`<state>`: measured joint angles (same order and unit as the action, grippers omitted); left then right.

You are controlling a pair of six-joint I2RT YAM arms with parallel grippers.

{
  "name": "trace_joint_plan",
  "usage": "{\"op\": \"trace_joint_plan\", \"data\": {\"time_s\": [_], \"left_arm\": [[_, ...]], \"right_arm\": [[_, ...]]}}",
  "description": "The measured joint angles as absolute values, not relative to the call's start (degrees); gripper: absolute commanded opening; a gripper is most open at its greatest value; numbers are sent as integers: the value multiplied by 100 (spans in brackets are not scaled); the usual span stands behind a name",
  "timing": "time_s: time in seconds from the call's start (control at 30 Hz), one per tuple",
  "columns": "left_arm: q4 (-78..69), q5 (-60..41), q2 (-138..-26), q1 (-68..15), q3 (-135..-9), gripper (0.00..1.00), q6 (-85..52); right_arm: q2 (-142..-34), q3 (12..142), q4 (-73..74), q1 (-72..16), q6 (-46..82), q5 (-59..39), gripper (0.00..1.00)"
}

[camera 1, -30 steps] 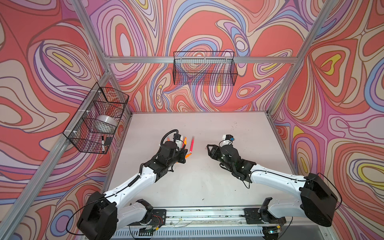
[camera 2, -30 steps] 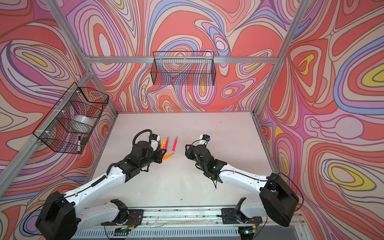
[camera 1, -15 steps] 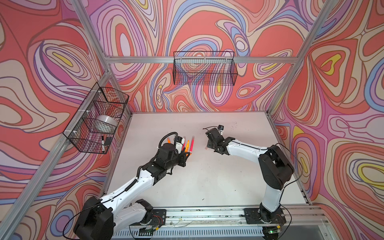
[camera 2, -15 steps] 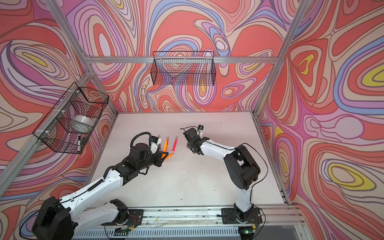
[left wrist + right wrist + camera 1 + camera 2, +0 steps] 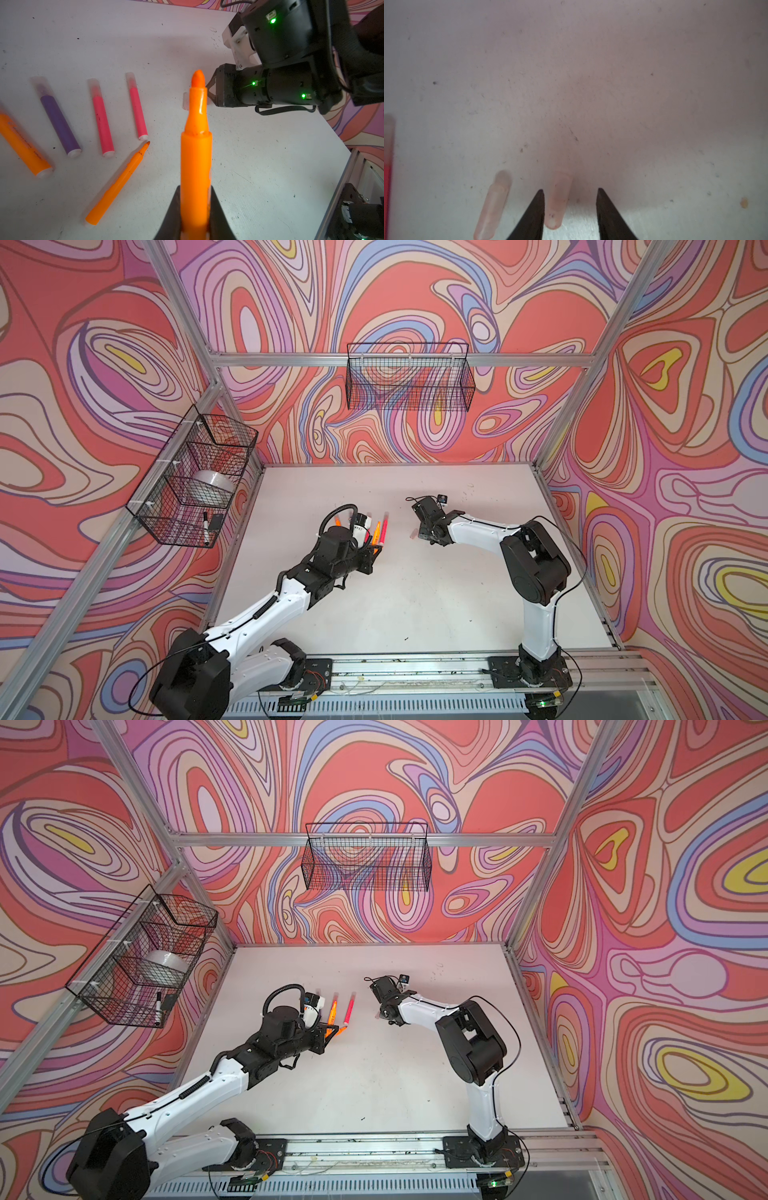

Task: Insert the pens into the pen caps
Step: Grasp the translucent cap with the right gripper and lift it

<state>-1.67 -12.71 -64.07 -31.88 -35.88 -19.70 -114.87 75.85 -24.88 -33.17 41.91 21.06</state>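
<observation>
wall basket [image 5: 164, 464]: roll [image 5: 212, 485], maybe tape; marker [image 5: 205, 526] | pen caps [image 5: 131, 80]: four hold pens [image 5: 137, 112]

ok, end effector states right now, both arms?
left end effector: closed on an orange pen.
right end effector: open, jaws straddling a pen cap, not gripping it yet.

The left arm [image 5: 257, 614] and right arm [image 5: 538, 626] share glossy white link shells and bulky black joint housings. A ribbed black hose [image 5: 332, 511] loops at the left wrist. The right arm's fingers [image 5: 533, 214] are black, tapering wedges. Small green lights [image 5: 254, 83] dot its black wrist casing.
</observation>
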Motion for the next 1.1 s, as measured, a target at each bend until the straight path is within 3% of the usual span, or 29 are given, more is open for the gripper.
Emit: {"op": "trace_joint_plan", "data": {"time_s": [0.2, 0.63, 0.8, 0.93, 1.1], "left_arm": [[-198, -1271, -6407, -3188, -3586, 0, -1970], [-207, -1321, -6407, -3188, -3553, 0, -1970], [-242, -1396, -6383, -3277, -3531, 0, -1925], [-316, -1243, -6180, -3911, -3465, 0, -1669], [-587, -1238, -6200, -4416, -3465, 0, -1485]], "right_arm": [[-11649, 7592, -2443, -3284, 4182, 1964, 34], [-11671, 7572, -2198, -3269, 4259, 1835, 12], [-11546, 7336, -1953, -3269, 4316, 1811, 8], [-10875, 6576, -1728, -3269, 4407, 1658, 6], [-9196, 5321, -810, -3269, 4567, 1243, 5]]}}
